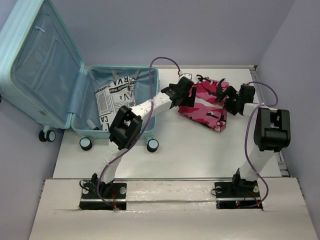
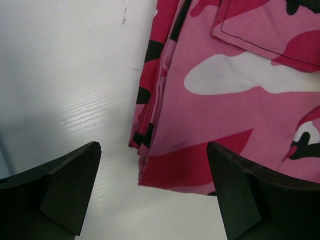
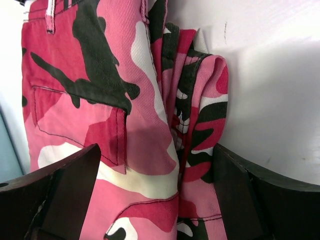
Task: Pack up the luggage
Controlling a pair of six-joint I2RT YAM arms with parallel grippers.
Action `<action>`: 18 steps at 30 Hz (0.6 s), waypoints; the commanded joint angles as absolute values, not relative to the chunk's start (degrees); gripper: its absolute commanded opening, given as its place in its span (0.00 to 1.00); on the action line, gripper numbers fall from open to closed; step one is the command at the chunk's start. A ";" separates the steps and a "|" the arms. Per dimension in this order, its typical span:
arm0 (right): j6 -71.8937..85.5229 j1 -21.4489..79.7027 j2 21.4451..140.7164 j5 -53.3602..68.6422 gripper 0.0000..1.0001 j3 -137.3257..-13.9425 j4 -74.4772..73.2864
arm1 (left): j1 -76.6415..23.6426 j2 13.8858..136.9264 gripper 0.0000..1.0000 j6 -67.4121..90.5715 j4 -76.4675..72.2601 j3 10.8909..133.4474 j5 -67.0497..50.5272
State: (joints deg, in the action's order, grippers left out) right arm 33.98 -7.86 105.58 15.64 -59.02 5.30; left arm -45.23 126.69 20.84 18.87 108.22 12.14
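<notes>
At table's far right: pink camo cloth (image 1: 205, 107) between both grippers. Left gripper (image 1: 186, 97) jaws apart at its left edge; right gripper (image 1: 226, 100) jaws apart astride right fold. Luggage (image 1: 45, 65) open, leftward; left arm nearer.

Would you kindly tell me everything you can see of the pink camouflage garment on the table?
The pink camouflage garment is folded, finely ribbed cloth in pink, crimson, white and black patches. A stitched patch pocket and a belt loop show, suggesting trousers. It lies on the white table, right of the open luggage. The left tool hangs open over its layered edge nearer the luggage, the right tool open over its bunched far edge; neither grips it.
</notes>
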 commanded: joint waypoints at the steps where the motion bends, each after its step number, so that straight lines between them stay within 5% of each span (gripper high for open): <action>1: 35.24 -7.65 108.98 16.44 0.94 -61.08 4.48 | -43.60 130.95 0.99 20.39 23.46 117.06 5.31; 8: 34.89 -8.17 110.39 15.99 0.89 -61.78 4.40 | -42.01 137.81 0.99 23.20 22.07 119.45 -4.47; 13: 34.54 -8.17 111.44 19.41 0.67 -63.36 4.31 | -41.92 137.99 0.99 25.66 16.72 114.45 -12.98; 18: 35.07 -8.17 112.94 24.95 0.64 -63.81 5.36 | -41.84 137.11 0.96 28.65 11.43 109.87 -18.71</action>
State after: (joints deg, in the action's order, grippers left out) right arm 34.76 -8.43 110.50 19.22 -62.98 6.55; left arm -41.30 138.37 24.97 13.89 114.48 -8.91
